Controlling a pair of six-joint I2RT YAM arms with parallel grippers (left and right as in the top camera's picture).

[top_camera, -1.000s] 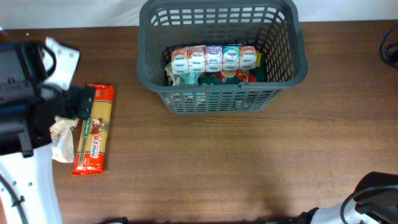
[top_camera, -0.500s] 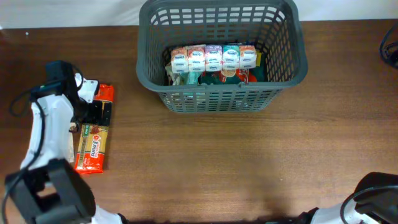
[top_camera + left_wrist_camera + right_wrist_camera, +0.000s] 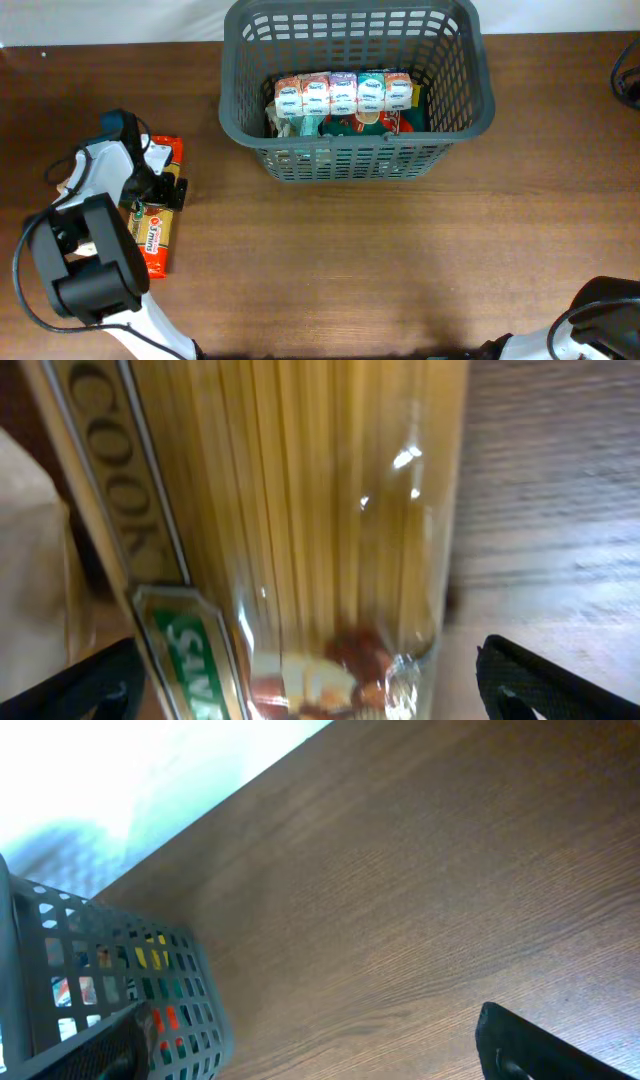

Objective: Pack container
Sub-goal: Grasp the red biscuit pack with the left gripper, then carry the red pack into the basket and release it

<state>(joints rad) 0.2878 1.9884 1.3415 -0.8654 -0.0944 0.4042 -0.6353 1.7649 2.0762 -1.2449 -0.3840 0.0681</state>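
Observation:
The container (image 3: 455,125) is a dark grey slotted basket at the table's back centre; its corner also shows in the right wrist view (image 3: 110,960). It holds a row of small cartons (image 3: 345,93) and other packets. A red spaghetti packet (image 3: 153,240) lies on the table at the left and fills the left wrist view (image 3: 300,510). My left gripper (image 3: 160,187) is low over the packet's middle, and in its wrist view (image 3: 320,690) it is open with a finger on each side of the packet. My right gripper (image 3: 300,1055) is open and empty above bare table.
A beige crumpled wrapper (image 3: 30,560) lies against the spaghetti packet's left side. The right arm's base (image 3: 600,320) is at the front right corner. A dark cable (image 3: 630,75) is at the right edge.
My left arm has come down over the spaghetti packet and shifted slightly right along it, so its open fingers now straddle the packet. The basket and right arm have not moved.

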